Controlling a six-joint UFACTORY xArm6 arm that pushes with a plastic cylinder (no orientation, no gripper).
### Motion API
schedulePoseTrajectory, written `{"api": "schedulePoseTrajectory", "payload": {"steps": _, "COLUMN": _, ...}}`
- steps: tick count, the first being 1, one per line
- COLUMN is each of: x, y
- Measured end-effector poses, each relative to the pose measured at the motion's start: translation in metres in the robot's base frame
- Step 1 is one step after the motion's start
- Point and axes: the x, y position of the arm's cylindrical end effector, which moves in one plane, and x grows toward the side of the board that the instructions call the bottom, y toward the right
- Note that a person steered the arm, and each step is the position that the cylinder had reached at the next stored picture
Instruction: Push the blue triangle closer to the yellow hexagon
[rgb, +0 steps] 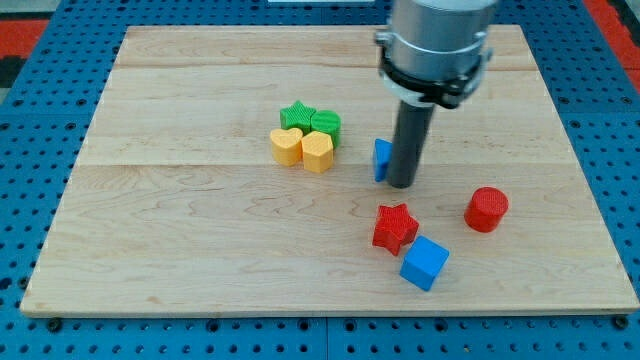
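The blue triangle (381, 160) lies near the board's middle, partly hidden by my rod. My tip (402, 184) is right against the triangle's right side. The yellow hexagon (318, 152) lies to the view's left of the triangle, a short gap away. It sits in a tight cluster with a yellow heart (286, 146), a green star (297, 114) and a green round block (327, 124).
A red star (395, 227) and a blue cube (425, 263) lie below my tip, towards the view's bottom. A red cylinder (487, 209) lies to the view's right. The wooden board (180, 250) rests on a blue pegboard surface.
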Motion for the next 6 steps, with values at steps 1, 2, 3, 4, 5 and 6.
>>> {"api": "schedulePoseTrajectory", "payload": {"steps": 1, "x": -0.002, "y": 0.057}}
{"api": "schedulePoseTrajectory", "payload": {"steps": 2, "x": -0.029, "y": 0.044}}
{"api": "schedulePoseTrajectory", "payload": {"steps": 3, "x": -0.034, "y": 0.0}}
{"api": "schedulePoseTrajectory", "payload": {"steps": 4, "x": -0.031, "y": 0.012}}
{"api": "schedulePoseTrajectory", "payload": {"steps": 5, "x": 0.003, "y": 0.009}}
{"api": "schedulePoseTrajectory", "payload": {"steps": 6, "x": -0.011, "y": -0.011}}
